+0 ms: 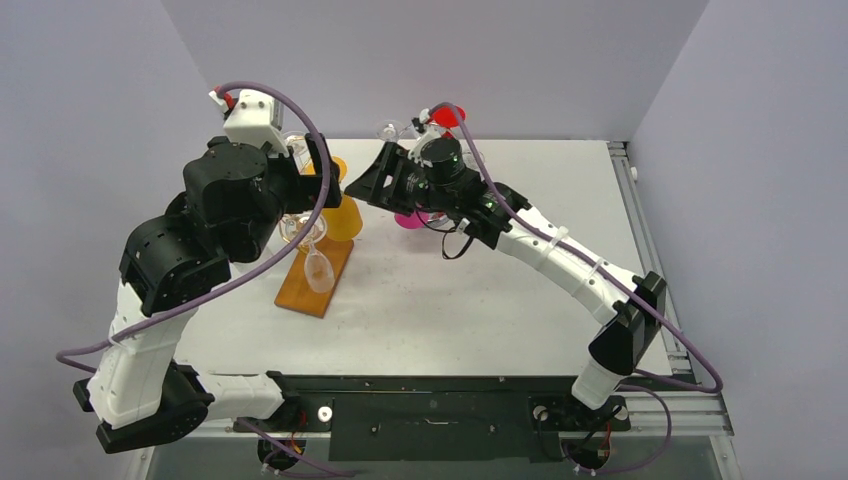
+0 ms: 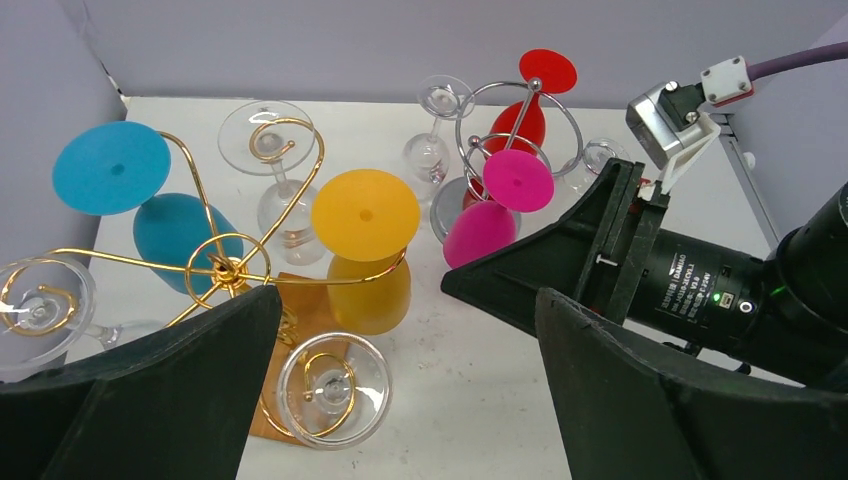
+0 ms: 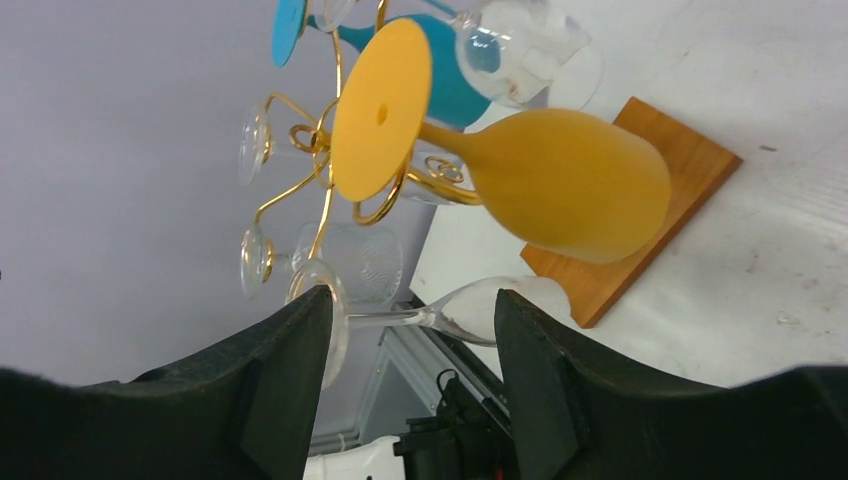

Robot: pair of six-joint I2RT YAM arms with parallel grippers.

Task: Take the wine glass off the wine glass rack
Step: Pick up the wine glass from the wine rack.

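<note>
The rack (image 2: 225, 268) stood on its wooden base (image 3: 670, 190) on the tabletop (image 1: 480, 300). A yellow glass (image 3: 570, 200) hung upside down from a wire loop on the rack, caught by its foot, on the side facing the right gripper (image 3: 412, 300). That gripper's fingers were spread apart and held nothing. The stem of a clear glass (image 3: 480, 310) showed in the gap, and its depth could not be told. The left gripper (image 2: 405, 300), above the rack, was also spread and empty. Either glass was judged light, rigid, smooth and brittle. Grip the stem lightly, near the foot, and slide it out of the loop's open end.
</note>
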